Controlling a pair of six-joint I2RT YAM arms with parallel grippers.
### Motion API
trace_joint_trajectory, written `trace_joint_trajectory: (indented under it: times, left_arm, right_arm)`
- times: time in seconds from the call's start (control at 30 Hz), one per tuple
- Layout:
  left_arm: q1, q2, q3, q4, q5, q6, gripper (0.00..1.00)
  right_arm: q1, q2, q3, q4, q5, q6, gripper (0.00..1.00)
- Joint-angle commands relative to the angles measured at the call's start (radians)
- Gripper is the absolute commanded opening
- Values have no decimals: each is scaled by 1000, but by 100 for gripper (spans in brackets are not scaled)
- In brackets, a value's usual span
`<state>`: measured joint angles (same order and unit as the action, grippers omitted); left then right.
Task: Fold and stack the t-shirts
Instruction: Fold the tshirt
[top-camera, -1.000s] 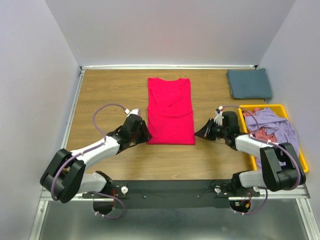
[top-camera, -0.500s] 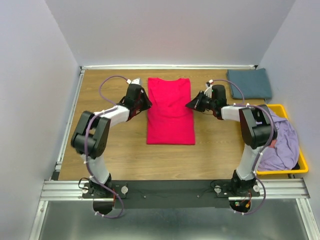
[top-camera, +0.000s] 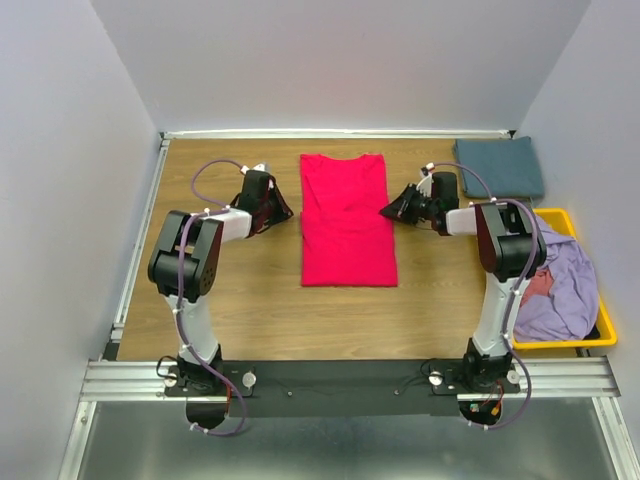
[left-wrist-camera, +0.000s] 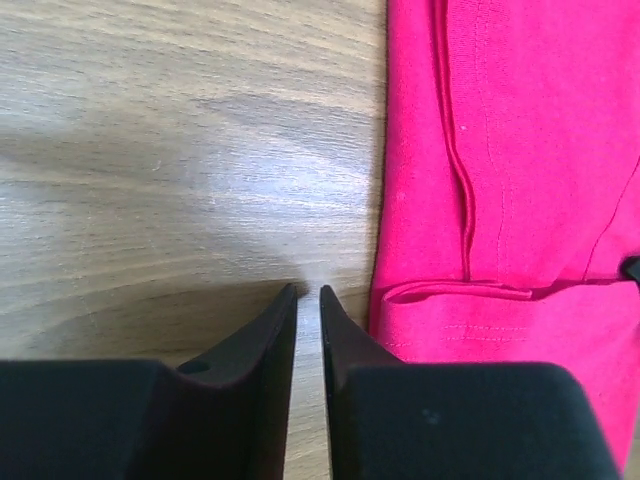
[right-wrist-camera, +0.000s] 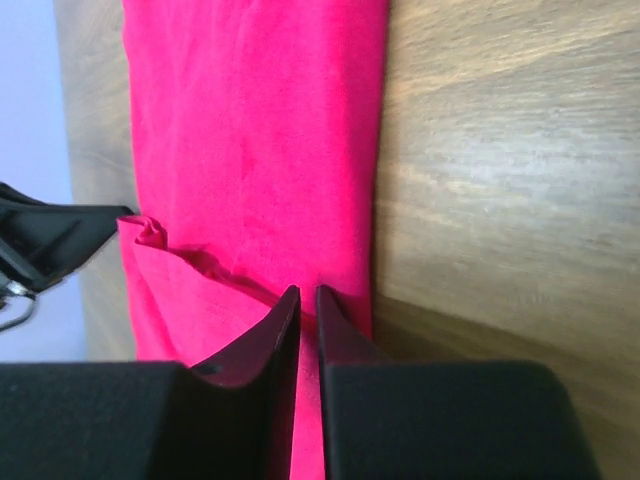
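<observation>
A crimson-pink t-shirt (top-camera: 348, 225), folded into a long strip, lies flat mid-table. My left gripper (top-camera: 288, 212) sits just off its left edge. In the left wrist view this gripper (left-wrist-camera: 309, 290) is open by a narrow slit over bare wood beside the shirt (left-wrist-camera: 500, 150), holding nothing. My right gripper (top-camera: 384, 211) is at the shirt's right edge. Its tips (right-wrist-camera: 308, 290) rest on the shirt (right-wrist-camera: 250, 130), almost closed, with no cloth bunched between them. A slate blue-grey t-shirt (top-camera: 498, 167) lies folded at the back right. A lavender t-shirt (top-camera: 560, 265) and a pinkish one (top-camera: 536, 284) are heaped in the bin.
The yellow bin (top-camera: 590, 342) stands at the right edge of the wooden table (top-camera: 220, 300). Walls close in the left, back and right sides. The black mounting rail (top-camera: 340, 378) runs along the near edge.
Both arms swung from the shirt's near end up to its far half. The crimson shirt shifted slightly right. The left jaws narrowed.
</observation>
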<state>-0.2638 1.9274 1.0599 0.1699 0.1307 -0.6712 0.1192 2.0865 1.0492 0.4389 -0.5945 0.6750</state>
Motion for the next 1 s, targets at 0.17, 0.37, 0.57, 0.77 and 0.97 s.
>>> trace_joint_trajectory:
  times: [0.17,0.37,0.57,0.77,0.97]
  left_arm:
    - [-17,-244,-8,-202,-81,82,85]
    - [-100,-451,-72,-447,-210,219,98]
    - [-221,-634,-175,-636,-306,182,98]
    - [-311,-702,-251,-652,-243,96,98]
    - [-357,-705,-255,-656,-279,70,98]
  right_arm:
    - [14,-287,15,-350,158,-176,48]
    - [134,-479,-32,-774,449,-215,76]
    - [287,-594,-135,-1051,662,-128,82]
    - [343,-638,-198,-1080,641,-54,73]
    - [356,-618,-196,-1066,639,-45,64]
